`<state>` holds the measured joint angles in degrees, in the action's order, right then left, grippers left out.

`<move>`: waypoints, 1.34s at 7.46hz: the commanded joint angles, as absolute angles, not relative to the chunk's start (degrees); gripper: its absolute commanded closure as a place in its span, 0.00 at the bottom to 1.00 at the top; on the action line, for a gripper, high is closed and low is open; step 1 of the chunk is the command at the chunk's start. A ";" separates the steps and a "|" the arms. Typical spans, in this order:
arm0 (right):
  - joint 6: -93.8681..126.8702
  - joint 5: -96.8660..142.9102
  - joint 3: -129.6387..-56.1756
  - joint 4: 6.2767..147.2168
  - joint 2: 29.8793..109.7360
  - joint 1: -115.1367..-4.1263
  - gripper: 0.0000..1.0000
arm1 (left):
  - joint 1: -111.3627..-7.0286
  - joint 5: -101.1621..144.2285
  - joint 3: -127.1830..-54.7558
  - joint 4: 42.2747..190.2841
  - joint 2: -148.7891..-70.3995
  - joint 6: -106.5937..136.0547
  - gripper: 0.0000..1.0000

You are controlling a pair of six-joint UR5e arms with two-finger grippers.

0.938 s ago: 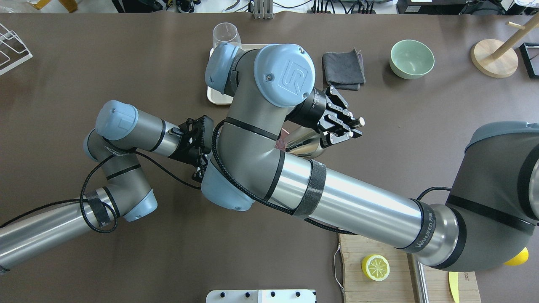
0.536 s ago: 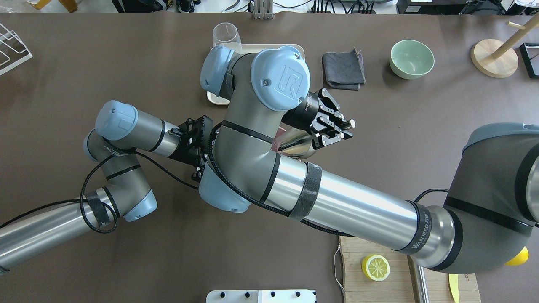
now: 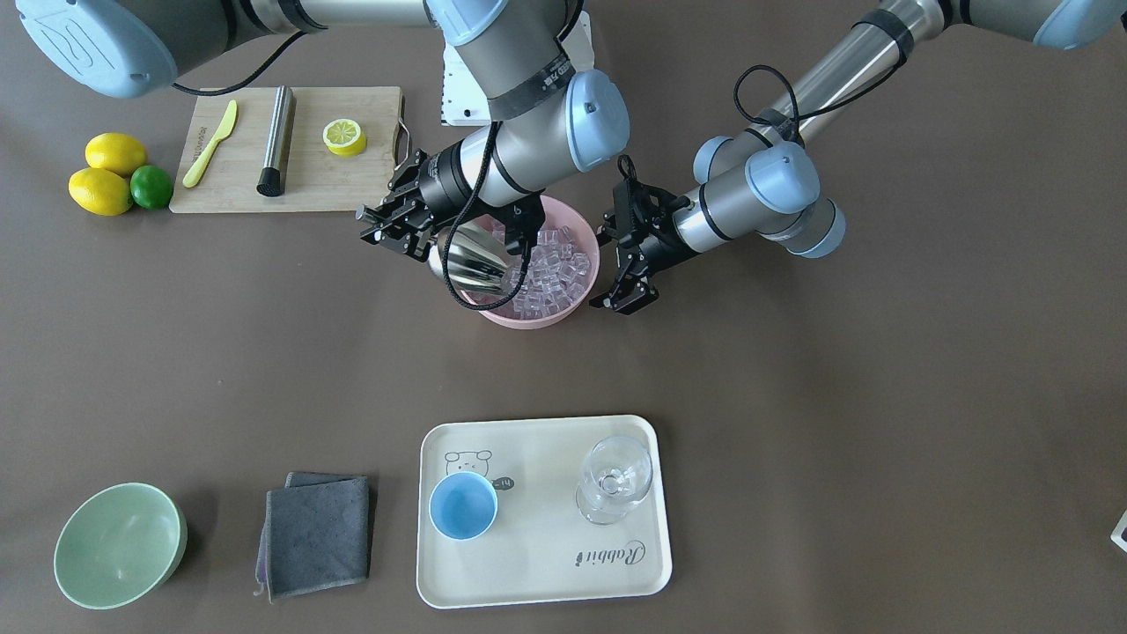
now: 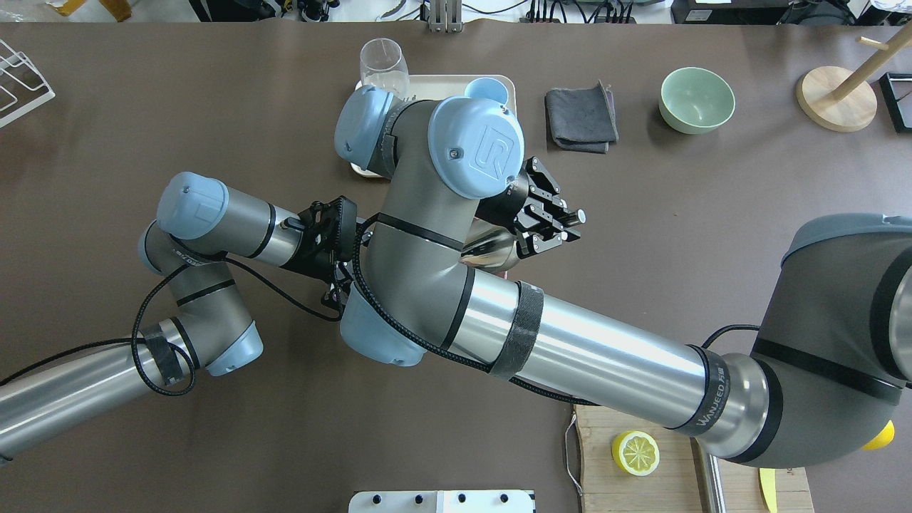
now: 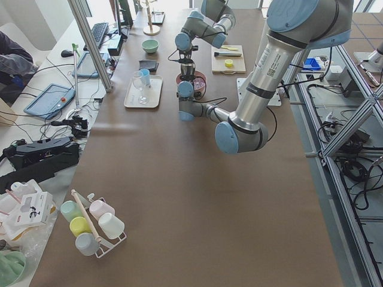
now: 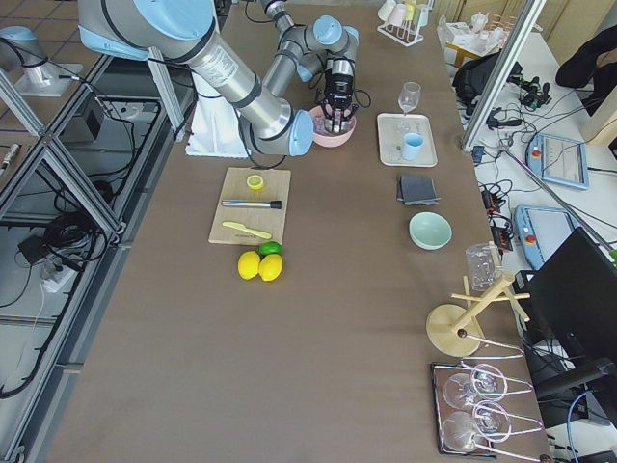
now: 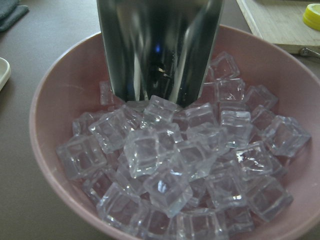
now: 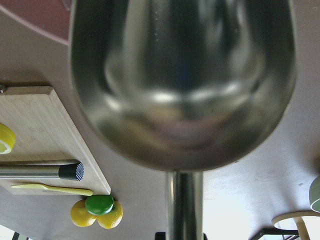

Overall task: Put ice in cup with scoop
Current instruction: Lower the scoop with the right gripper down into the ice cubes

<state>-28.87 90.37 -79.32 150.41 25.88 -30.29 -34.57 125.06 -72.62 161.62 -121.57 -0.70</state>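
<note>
Ice: clear cubes, heaped in the pink bowl, upper centre of the front-facing view. I see none elsewhere.

Step in hand, as I judge it: loading.
- Scoop: tipped mouth-down over the bowl's left side, lip touching the cubes at the pile's edge. The trough looks bare in the right wrist view.
- Right gripper: clamped on the scoop's handle.
- Left gripper: just beside the bowl's right rim, fingers apart, nothing between them. Whether it touches the bowl I cannot tell.

Next move, by my reckoning: drive the lip under the cubes, roll the trough level, lift clear of the rim, then carry down-frame to the cup. Its mouth looks narrower than the trough, so the pour will want a slow, centred tilt.

Containers, largest first:
- Tray, cream, lower centre: holds cup and glass.
- Pink bowl: ice, well filled.
- Green bowl, lower left: empty.
- Glass, stemmed, right side of tray: empty.
- Cup, light blue, left side of tray: empty, no ice yet.
</note>
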 commanded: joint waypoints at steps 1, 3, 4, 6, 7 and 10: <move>-28.13 91.14 -79.19 148.02 26.72 -30.06 1.00 | -34.54 124.81 -72.60 161.89 -121.46 -0.62 0.02; -26.81 91.67 -79.28 145.04 26.98 -30.06 1.00 | -34.63 124.80 -72.60 161.89 -121.46 -0.62 0.02; -26.72 91.84 -79.28 143.71 27.16 -30.06 1.00 | -34.63 124.80 -72.60 161.89 -121.55 -0.53 0.02; -23.76 93.51 -79.36 139.67 28.21 -30.06 1.00 | -34.54 124.80 -72.60 161.89 -121.55 -0.53 0.02; -23.56 94.21 -79.71 139.48 28.30 -30.15 1.00 | -34.54 124.80 -72.60 161.89 -121.55 -0.53 0.02; -17.70 97.11 -81.74 134.25 30.40 -30.06 1.00 | -34.54 124.89 -72.60 161.81 -121.46 -0.62 0.02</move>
<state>-22.07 95.51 -81.10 138.65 28.91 -30.11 -34.55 124.81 -72.60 161.83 -121.52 -0.60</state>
